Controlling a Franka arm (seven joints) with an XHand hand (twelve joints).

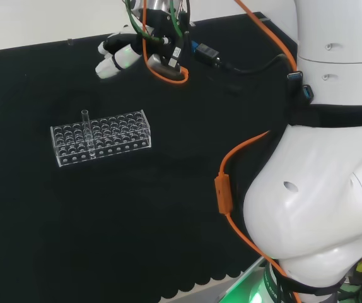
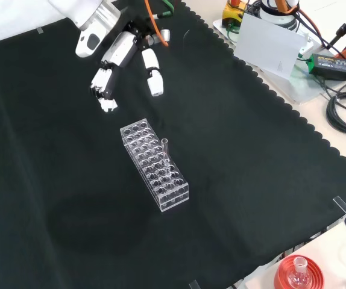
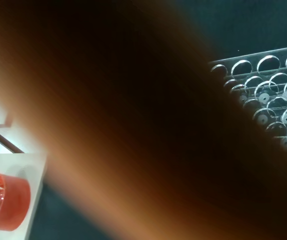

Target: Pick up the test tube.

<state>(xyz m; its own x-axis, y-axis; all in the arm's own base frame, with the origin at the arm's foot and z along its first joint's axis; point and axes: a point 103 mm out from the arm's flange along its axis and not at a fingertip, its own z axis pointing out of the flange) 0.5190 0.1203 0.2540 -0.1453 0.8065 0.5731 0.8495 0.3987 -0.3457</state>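
Test tube (image 1: 86, 131) upright in clear rack (image 1: 102, 138) — hand (image 2: 120, 55) apart, fingers relaxed, empty

The head camera sits behind and above my base, looking over my white links (image 1: 320, 208) down at the black cloth (image 1: 137, 240), with the clear rack (image 1: 101, 137) well beyond them. The front camera faces me from one side, high above the same rack (image 2: 155, 165), about a quarter turn round. My wrist camera looks past a blurred orange cable (image 3: 83, 125) from close by, catching that rack's (image 3: 266, 100) holes. All three views share the rack.
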